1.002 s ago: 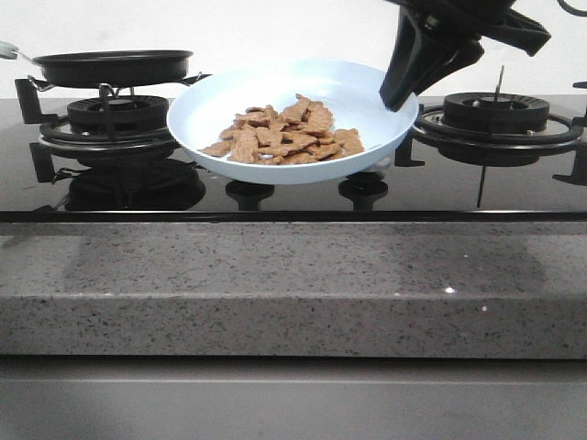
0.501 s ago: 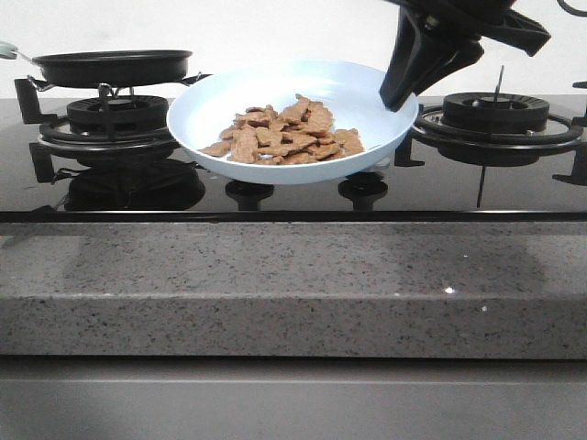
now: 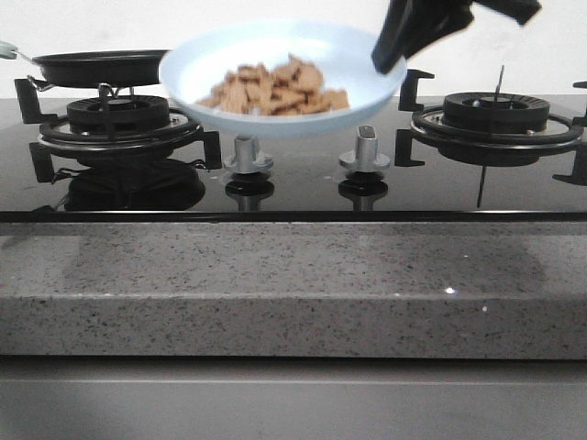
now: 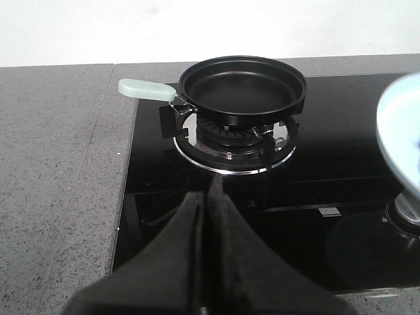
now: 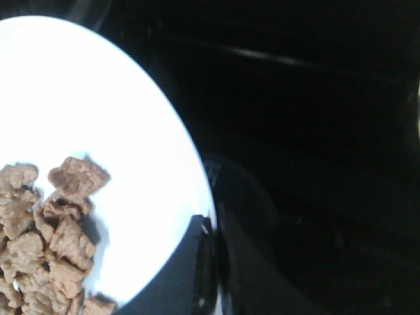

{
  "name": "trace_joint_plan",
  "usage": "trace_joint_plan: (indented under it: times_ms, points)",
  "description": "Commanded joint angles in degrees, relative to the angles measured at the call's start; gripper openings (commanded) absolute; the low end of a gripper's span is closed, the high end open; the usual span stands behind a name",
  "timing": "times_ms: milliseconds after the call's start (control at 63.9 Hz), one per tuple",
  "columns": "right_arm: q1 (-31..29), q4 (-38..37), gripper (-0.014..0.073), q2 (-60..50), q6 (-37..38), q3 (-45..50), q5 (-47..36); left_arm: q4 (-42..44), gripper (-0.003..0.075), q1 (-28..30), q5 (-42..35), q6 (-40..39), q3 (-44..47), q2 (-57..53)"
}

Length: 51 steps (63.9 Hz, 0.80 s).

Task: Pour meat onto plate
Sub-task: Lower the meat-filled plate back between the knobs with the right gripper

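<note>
- The right hand (image 3: 390,57) is clamped on the rim of the plate (image 3: 358,55), holding it in the air over the stove knobs (image 3: 364,158).
- The meat (image 3: 275,90) lies heaped in the plate.
- The left hand (image 4: 205,197) is closed on nothing, near the black frying pan (image 4: 243,84) on its burner.

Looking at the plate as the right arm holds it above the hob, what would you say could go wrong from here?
1. The right gripper pinches the plate only at one edge of the rim, so the plate might pivot or slip.
2. The plate is tilted and blurred with motion; the loose meat could slide over the low rim onto the glass hob.
3. The plate's far edge passes close to the frying pan and could knock it.
</note>
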Motion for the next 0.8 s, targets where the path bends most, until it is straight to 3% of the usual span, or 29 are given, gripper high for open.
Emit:
trace_joint_plan:
  times_ms: [0, 407, 782]
  points:
    - [-1.4, 2.3, -0.0069, -0.6, -0.2, -6.1, -1.4, -0.6, -0.002, -0.4, -5.0, -0.5, -1.6, 0.4]
    - [-5.1, 3.6, -0.0069, 16.0, -0.2, -26.8, 6.8, -1.3, -0.002, -0.4, -5.0, -0.5, -1.6, 0.4]
    - [-5.1, 2.1, -0.0066, 20.7, -0.2, -28.0, 8.4, -1.3, -0.002, -0.4, -5.0, -0.5, -1.6, 0.4]
